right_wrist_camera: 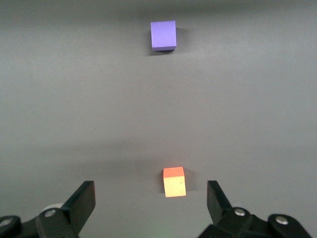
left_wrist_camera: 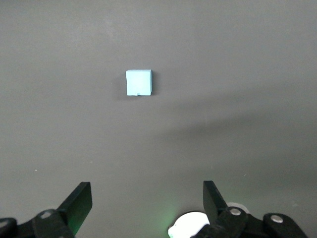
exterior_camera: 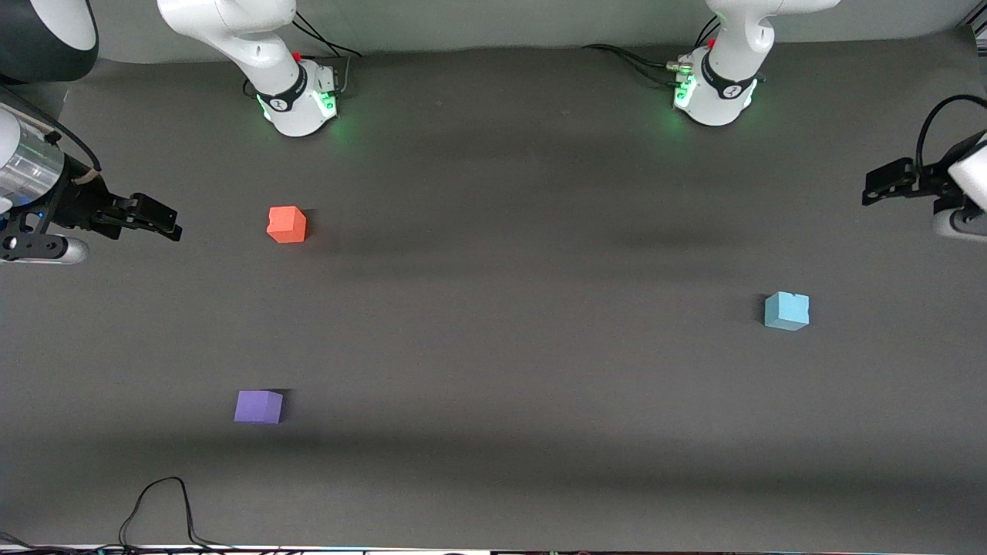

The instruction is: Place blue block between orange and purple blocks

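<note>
My left gripper [left_wrist_camera: 146, 198] hangs with jaws spread and empty over the surface's [exterior_camera: 493, 231] left-arm end; my right gripper [right_wrist_camera: 151, 198] waits likewise spread near the orange block [exterior_camera: 287, 224]. The blue block [exterior_camera: 786, 311] lies well apart from the purple block [exterior_camera: 258, 406]. A skewed grasp could nudge it away.

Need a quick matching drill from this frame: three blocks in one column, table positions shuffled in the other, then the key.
Things:
1. blue block
2. orange block
3. purple block

Places:
A. nearest the front camera, toward the right arm's end
B. alone toward the left arm's end
C. nearest the robot bases, toward the right arm's end

Pairs: 1-B, 2-C, 3-A

Both hands, left hand and right hand, are open and hold nothing.
</note>
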Motion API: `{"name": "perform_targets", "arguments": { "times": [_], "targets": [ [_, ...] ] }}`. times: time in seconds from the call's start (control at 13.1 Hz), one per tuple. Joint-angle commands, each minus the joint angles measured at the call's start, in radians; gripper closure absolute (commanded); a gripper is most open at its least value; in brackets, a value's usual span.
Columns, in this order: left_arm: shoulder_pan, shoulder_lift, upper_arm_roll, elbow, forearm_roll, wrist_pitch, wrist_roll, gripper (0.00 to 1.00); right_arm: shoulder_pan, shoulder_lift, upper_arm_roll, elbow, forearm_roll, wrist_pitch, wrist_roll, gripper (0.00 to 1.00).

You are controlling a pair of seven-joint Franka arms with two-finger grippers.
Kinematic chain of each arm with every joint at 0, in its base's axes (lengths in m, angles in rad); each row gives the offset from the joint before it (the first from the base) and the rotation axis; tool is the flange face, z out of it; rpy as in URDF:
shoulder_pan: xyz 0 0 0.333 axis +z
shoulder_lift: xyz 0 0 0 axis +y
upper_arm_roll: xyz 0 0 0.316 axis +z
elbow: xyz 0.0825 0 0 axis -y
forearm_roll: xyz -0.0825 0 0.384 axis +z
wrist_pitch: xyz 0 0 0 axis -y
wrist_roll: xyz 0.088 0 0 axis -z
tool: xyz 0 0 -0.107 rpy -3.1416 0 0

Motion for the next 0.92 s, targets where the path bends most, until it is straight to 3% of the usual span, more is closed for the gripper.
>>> {"name": "perform_targets", "arguments": {
  "times": [0.0,0.23,0.54,0.84],
  "targets": [
    [-0.002,-0.072,0.013,-0.099,0.017,0.051,0.067,0.0,0.017,0.019,-0.002,0.02,0.022,0.034,-0.021,0.0],
    [-0.003,-0.063,0.013,-0.163,0.047,0.14,0.068,0.0,0.06,0.041,-0.002,0.026,0.02,0.04,-0.019,0.0],
    [-0.002,-0.047,0.015,-0.365,0.047,0.393,0.068,0.0,0.123,0.101,-0.002,0.06,-0.015,0.04,-0.027,0.0],
    [-0.002,0.04,0.015,-0.525,0.047,0.686,0.071,0.0,0.14,0.106,-0.002,0.06,-0.009,0.031,-0.018,0.0]
  ]
}}
